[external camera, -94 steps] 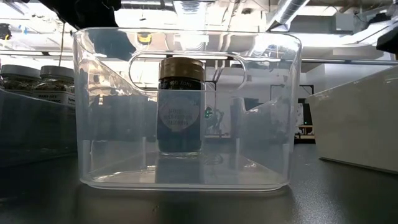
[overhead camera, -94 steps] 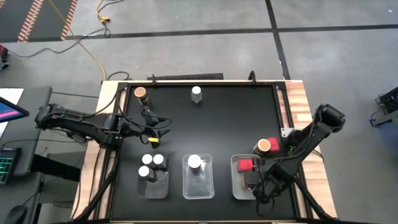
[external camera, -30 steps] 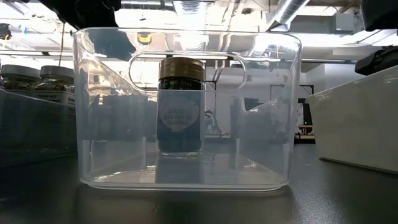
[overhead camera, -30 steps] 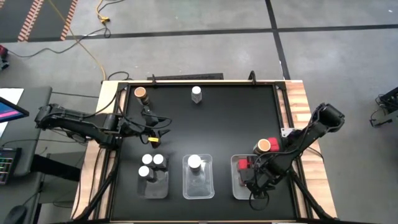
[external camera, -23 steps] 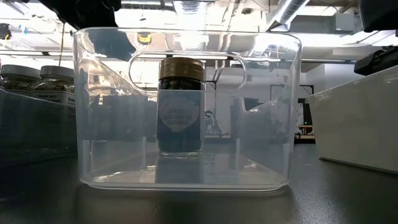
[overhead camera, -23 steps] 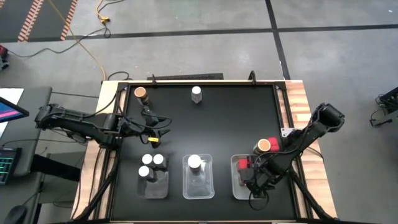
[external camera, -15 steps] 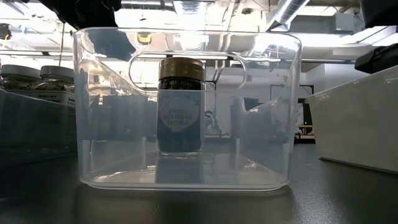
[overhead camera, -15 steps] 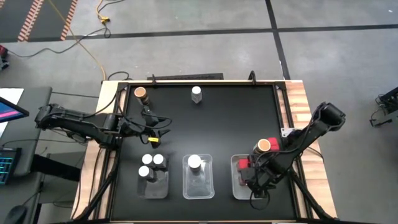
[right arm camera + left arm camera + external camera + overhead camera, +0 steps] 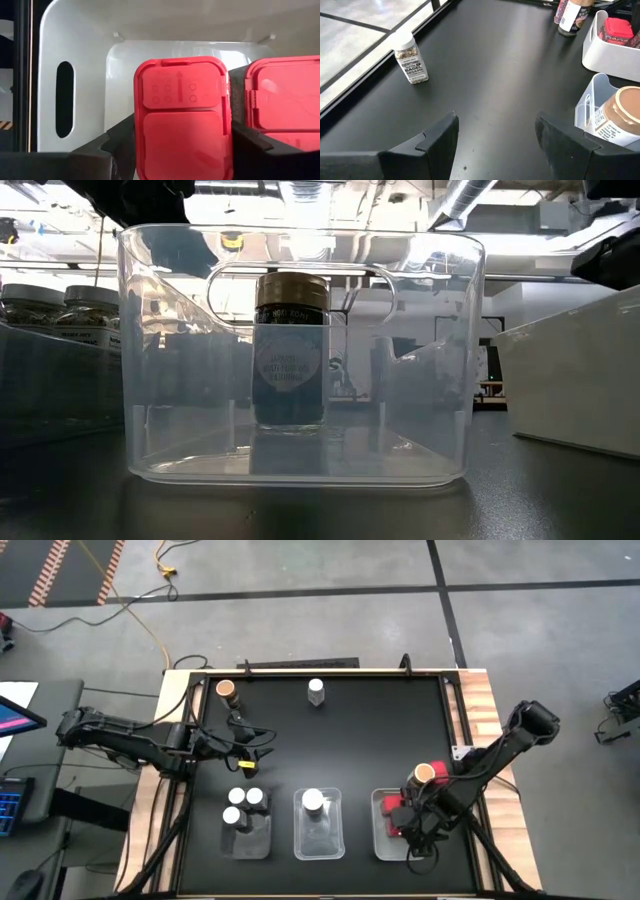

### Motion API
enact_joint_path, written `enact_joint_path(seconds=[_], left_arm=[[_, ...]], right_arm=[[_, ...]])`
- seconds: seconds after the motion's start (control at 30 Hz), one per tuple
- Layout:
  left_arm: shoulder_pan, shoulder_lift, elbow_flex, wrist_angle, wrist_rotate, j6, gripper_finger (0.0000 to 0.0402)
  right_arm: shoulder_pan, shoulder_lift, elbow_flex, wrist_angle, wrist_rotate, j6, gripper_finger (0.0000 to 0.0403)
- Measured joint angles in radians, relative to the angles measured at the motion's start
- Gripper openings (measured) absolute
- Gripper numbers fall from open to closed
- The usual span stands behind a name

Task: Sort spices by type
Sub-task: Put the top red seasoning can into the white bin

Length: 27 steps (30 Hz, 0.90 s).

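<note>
My right tool (image 9: 182,145) stood low over the right-hand clear tray (image 9: 75,60) at the near edge of the counter (image 9: 350,730), its two dark fingers (image 9: 117,142) flanking a red square-capped jar (image 9: 182,120). The fingers sat just beside the cap's sides; I judged the jar grasped, though contact itself was not resolved. A second red-capped jar (image 9: 285,100) stood just beside it in the same tray. A tan-lidded jar (image 9: 424,773) stood on the counter just outside that tray, near my right arm.

My left tool (image 9: 495,135) waited released, jaws apart and empty, at the left side of the counter. Ahead of it stood a white-capped seasoning jar (image 9: 411,59), alone and upright.

The middle tray (image 9: 295,470) held one jar (image 9: 291,350). The left tray (image 9: 246,840) carried three white-capped jars (image 9: 245,805) clustered at its far end. A brown-lidded jar (image 9: 226,689) remained at the far left corner.

Step in hand, as I judged it: placing the red-capped jar with its like. The next move called for lowering the jar until seated, parting the fingers, then lifting straight up so neither red cap was tipped. Four loose jars still awaited sorting.
</note>
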Motion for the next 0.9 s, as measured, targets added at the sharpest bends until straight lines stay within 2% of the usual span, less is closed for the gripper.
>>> enact_joint_path(seconds=[0.9], left_arm=[[0.0, 0.0, 0.0, 0.0, 0.0, -0.003, 0.0251]], right_arm=[[0.0, 0.011, 0.0, 0.004, 0.014, -0.002, 0.0261]])
